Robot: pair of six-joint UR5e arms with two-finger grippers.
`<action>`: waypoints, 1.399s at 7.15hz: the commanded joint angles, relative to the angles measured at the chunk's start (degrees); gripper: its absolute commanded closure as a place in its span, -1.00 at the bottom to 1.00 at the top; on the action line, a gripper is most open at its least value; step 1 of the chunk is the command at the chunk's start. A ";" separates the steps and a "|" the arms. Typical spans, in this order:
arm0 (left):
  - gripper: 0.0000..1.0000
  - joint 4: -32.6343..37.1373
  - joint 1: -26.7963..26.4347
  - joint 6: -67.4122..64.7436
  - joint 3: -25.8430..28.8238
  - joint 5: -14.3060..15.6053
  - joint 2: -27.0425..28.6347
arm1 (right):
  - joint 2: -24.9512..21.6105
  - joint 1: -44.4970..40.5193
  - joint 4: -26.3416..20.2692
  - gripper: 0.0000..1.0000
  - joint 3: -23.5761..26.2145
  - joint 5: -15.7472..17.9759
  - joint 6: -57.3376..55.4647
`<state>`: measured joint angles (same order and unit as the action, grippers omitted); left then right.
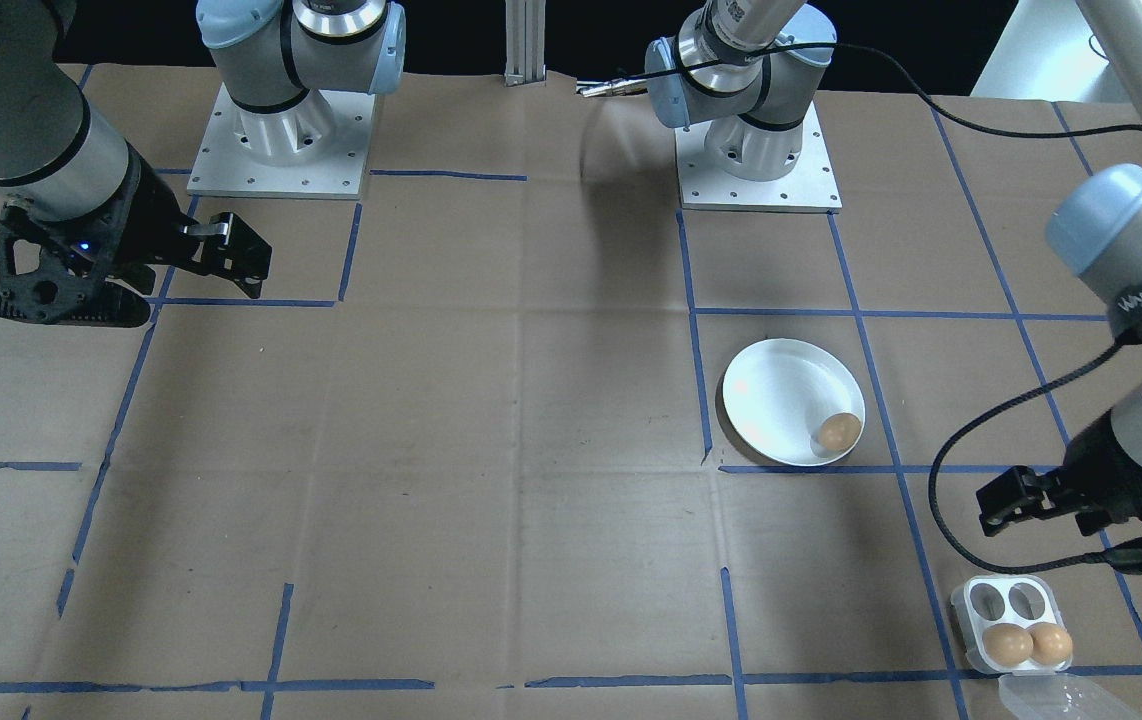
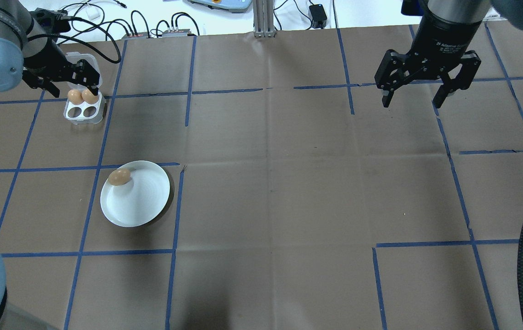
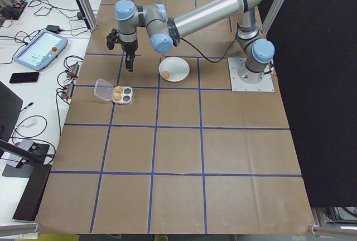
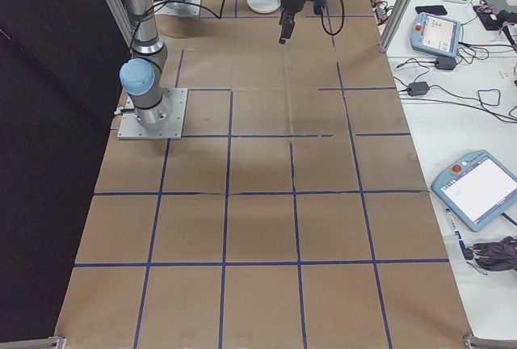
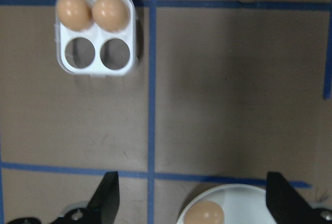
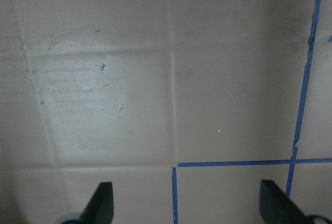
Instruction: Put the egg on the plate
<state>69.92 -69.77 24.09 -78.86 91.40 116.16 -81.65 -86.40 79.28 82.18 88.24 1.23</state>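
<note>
My left gripper jaws spread wide, empty, hanging between egg tray and plate. Right gripper jaws wide too, empty, well apart over bare table.

Egg lies on plate against far rim — long axis roughly along rim, narrow end unclear. I judge risk: rolling over low rim if plate bumped — two eggs left in tray.

Matt brown cardboard-covered tabletop with blue tape lines; glossy round white plate; smooth tan egg; white plastic four-cup tray.
</note>
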 commanded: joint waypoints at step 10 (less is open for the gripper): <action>-1.00 7.61 3.33 61.51 17.68 0.27 16.27 | 0.00 0.00 0.00 -1.00 0.00 0.00 0.00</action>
<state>78.07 -66.33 83.74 -61.71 91.77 130.83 -81.65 -86.40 79.28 82.18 88.24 1.23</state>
